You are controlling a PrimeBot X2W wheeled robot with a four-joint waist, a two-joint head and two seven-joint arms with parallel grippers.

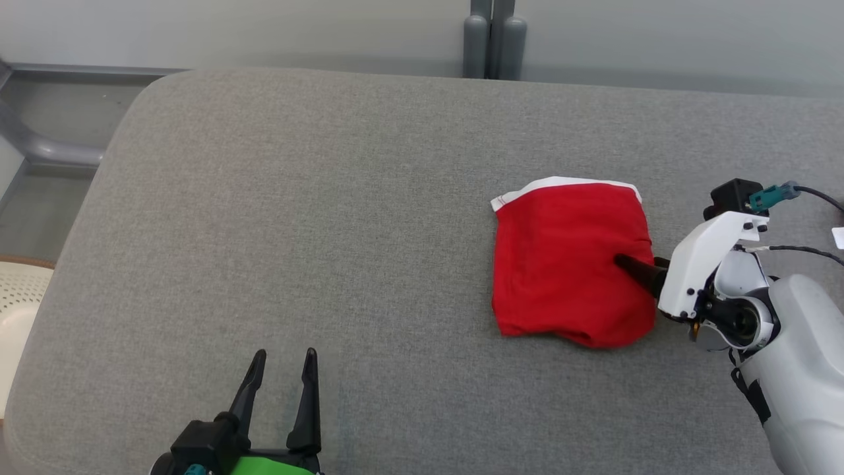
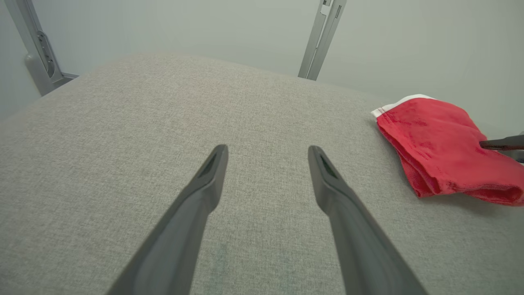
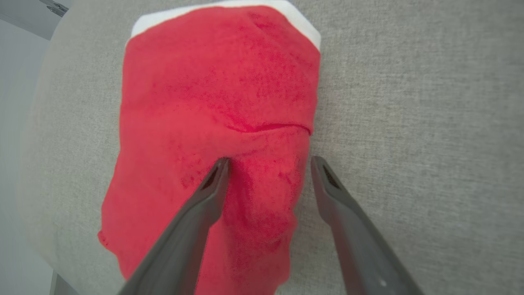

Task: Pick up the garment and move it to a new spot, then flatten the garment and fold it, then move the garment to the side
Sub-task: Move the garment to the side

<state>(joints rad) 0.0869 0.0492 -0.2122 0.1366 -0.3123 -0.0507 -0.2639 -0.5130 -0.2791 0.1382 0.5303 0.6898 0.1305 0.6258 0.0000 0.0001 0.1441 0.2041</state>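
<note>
Red garment [image 1: 567,260] lies folded on the grey padded table [image 1: 297,198], right side, white band at its far edge. Right gripper [image 3: 268,164]: jaws spread wide, straddling one cloth edge. One finger rests on top, the other on the table just beside it; nothing clamped. Left gripper [image 1: 283,359]: near left, jaws apart, empty.
</note>
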